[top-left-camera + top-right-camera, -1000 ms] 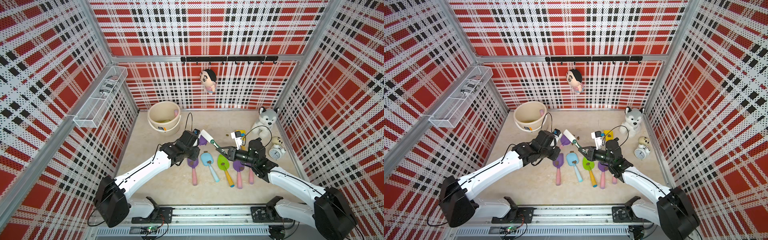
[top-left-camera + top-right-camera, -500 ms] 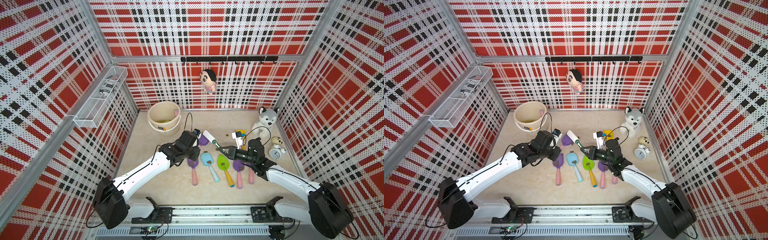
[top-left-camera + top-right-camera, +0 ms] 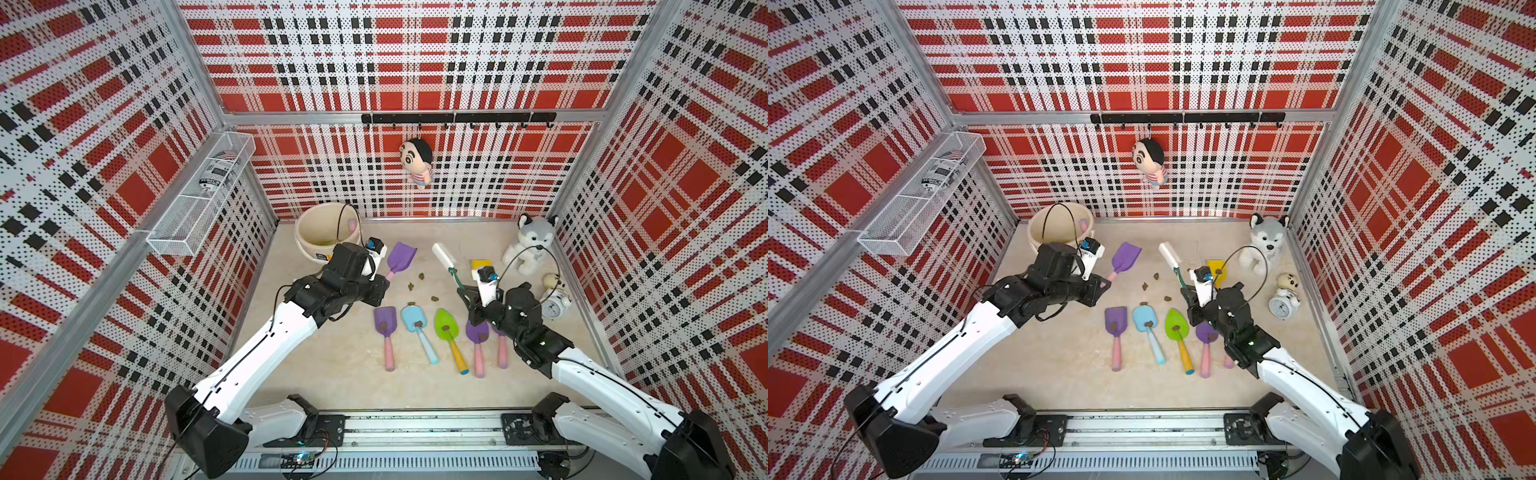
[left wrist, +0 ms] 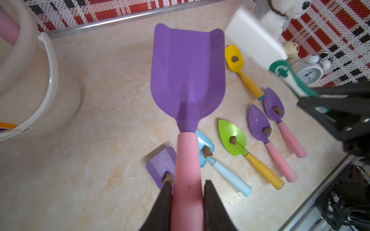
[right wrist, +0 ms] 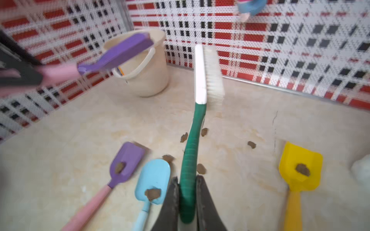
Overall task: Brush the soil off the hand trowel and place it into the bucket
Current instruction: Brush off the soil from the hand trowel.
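Bright even light, soft shadows, wrist-view edges blurred.

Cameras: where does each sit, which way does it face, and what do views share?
Top views: high over the front edge, looking down and back at the whole floor; both arms show, down to left gripper and right gripper.
Left wrist: behind the left gripper, looking along the held purple trowel down at the floor; two fingers show.
Right wrist: behind the right gripper, looking along the held brush toward the bucket; two fingers show.
Shared: every view shows bucket, brush and purple trowel.
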You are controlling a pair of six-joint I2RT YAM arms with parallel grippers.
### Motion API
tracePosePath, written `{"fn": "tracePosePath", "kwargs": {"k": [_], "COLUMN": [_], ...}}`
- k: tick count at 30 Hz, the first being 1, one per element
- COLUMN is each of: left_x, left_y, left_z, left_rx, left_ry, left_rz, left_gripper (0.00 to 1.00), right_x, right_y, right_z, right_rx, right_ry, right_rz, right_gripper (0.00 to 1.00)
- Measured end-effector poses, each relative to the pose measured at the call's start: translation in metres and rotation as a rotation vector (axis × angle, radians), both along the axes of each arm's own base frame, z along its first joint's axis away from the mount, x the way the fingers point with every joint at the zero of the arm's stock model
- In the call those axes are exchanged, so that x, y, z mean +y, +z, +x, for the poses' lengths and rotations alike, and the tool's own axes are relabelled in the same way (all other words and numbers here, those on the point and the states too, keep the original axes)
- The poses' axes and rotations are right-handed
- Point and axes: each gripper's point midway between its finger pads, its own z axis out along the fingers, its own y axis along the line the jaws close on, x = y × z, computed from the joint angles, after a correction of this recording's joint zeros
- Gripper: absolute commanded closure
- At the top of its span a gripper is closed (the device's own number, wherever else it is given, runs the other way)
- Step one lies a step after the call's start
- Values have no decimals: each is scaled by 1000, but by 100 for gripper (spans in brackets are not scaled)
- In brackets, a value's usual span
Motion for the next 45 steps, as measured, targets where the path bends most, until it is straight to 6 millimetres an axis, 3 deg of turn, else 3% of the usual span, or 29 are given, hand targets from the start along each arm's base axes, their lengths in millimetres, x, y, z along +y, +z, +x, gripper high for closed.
{"fn": "tracePosePath", "kwargs": {"k": [5,9,13,19,27,35,39,45], "left_x": [-5,-9,-12,-8,-4,6,7,5], "left_y": [4,-10,-25,-35,-36,-40,-39,-39], "left_z": [-4,-9,-16,-19,-20,-20,-20,-21], "left_rx": [26,74,123,157,164,191,196,201], "left_ry": [-33,-53,-67,-62,-50,-29,-29,-37], "left_rz": [-2,33,76,109,123,131,125,118], "left_gripper": [100,100,100,100,100,100,100,100], "right_x": [40,59,64,53,31,-2,11,58], "right_y": [-29,-32,-25,-14,1,-33,-48,-46], "right_z": [-21,-28,-27,-17,-2,7,-2,-22], "right_rx": [-82,-192,-303,-421,-499,-437,-432,-515], "right_ry": [125,167,152,82,-57,-124,-70,61], "right_rz": [-327,-540,-697,-886,-979,-1026,-1040,-1055], "right_gripper": [100,100,100,100,100,100,100,100]}}
